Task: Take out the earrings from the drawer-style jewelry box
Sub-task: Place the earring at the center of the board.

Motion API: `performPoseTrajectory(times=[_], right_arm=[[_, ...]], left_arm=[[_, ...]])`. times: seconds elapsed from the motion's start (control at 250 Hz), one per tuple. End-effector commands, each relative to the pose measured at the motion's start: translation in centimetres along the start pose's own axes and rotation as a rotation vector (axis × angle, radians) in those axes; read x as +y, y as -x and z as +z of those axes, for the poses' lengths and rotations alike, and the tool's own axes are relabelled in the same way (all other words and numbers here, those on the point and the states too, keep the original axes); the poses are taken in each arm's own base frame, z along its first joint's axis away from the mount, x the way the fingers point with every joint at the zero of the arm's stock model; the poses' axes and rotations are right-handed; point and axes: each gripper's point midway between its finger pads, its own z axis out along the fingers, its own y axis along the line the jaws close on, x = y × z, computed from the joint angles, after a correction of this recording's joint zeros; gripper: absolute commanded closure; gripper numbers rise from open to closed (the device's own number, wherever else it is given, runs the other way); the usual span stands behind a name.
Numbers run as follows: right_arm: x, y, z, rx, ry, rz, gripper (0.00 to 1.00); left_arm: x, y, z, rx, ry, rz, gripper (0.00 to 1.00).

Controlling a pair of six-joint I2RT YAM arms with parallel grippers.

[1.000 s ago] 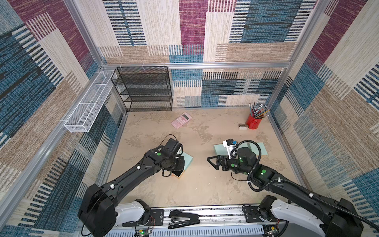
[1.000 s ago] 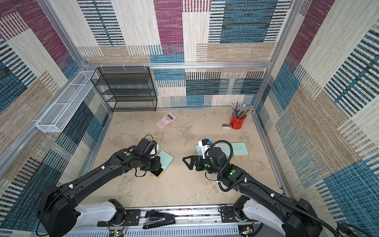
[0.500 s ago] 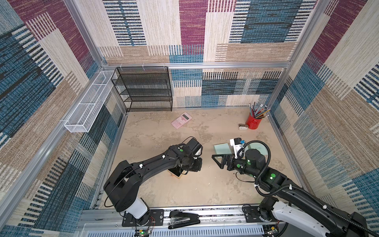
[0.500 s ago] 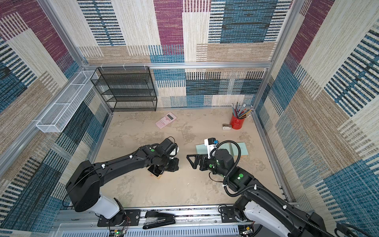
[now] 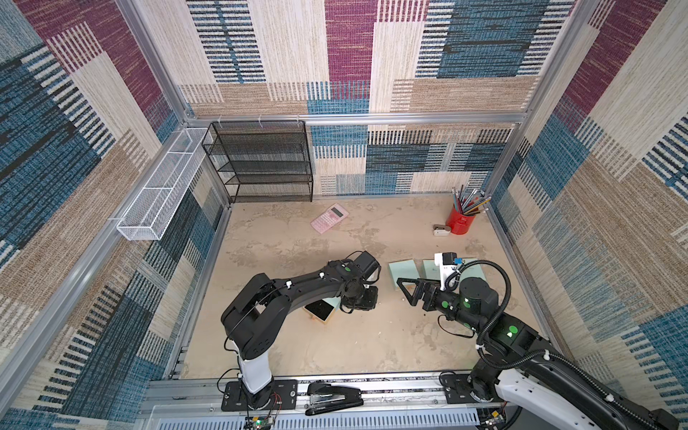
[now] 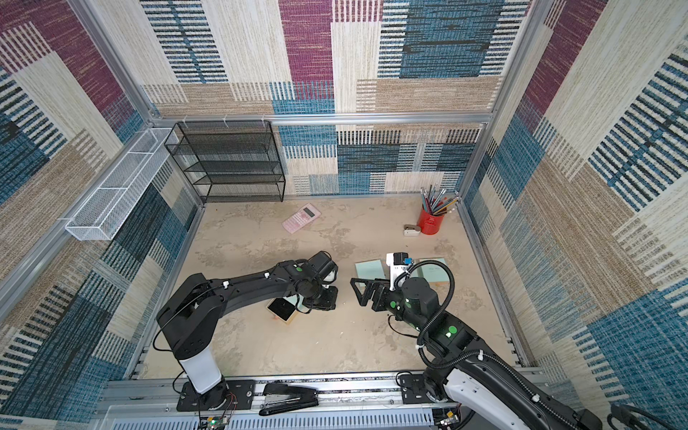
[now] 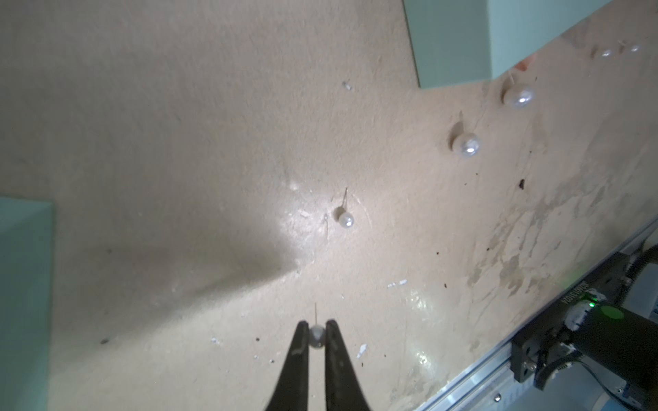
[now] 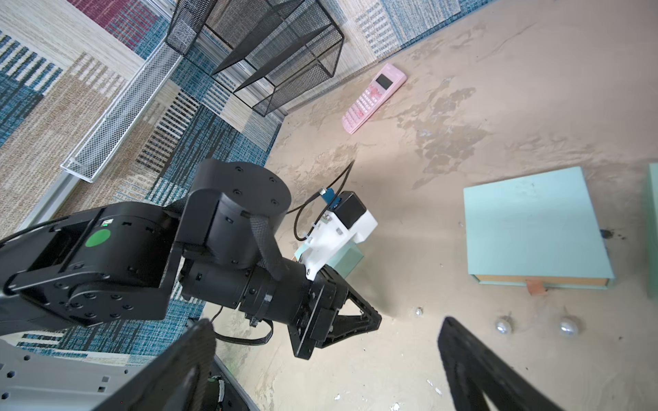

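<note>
Swung toward the centre, my left gripper [image 7: 316, 323] pinches a light, slippery white pearl stud earring [image 7: 316, 338] by its ball.

Black mesh shelf rack [image 5: 266, 163] stands against the back wall, upper left of centre in a top view. White wire basket [image 5: 160, 193] is mounted along the left wall, next to the rack. Pink calculator [image 5: 329, 217] lies flat on the stained beige counter [image 5: 335, 342], above centre. Red cup [image 5: 461, 222] holding pencils [image 5: 467, 199] stands at right, with a small white object [image 5: 441, 231] just beside its base. Black stapler [image 5: 333, 399] rests on the bottom rail.
</note>
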Motion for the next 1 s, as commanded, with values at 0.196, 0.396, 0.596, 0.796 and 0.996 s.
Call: performPoseTrajectory(times=[0.196, 0.396, 0.596, 0.796, 0.996], right_arm=[[-0.7, -0.3, -0.2, -0.001, -0.024, 0.006, 0.01], [-0.8, -0.6, 0.1, 0.013, -0.023, 0.003, 0.01], [-0.7, -0.8, 0.3, 0.021, -0.018, 0.003, 0.01], [-0.8, -0.9, 0.4, 0.025, -0.019, 0.003, 0.01], [-0.8, -1.0, 0.6, 0.030, -0.017, 0.005, 0.01]], left_arm=[[0.7, 0.7, 1.4, 0.007, 0.033, -0.020, 0.90], [1.1, 0.7, 1.8, 0.012, 0.043, -0.033, 0.90], [1.5, 0.7, 1.9, 0.010, 0.052, -0.037, 0.88], [1.9, 0.8, 1.9, 0.009, 0.061, -0.044, 0.86], [1.9, 0.6, 1.9, 0.013, 0.053, -0.046, 0.84]])
